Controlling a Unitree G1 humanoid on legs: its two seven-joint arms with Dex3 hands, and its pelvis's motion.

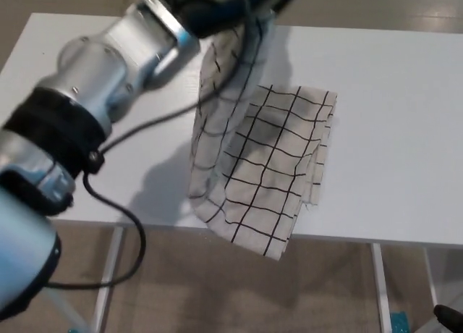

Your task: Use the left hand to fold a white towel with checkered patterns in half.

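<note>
head view: left robot hand (pixel 221 3) at top edge, raised over table (pixel 391 108), clenched on lifted towel (pixel 271 159) edge

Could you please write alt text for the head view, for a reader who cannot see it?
The robot's left hand lifts one end of a white checkered towel above a white table. The towel's other end lies on the table, one corner hanging over the near edge.
</note>
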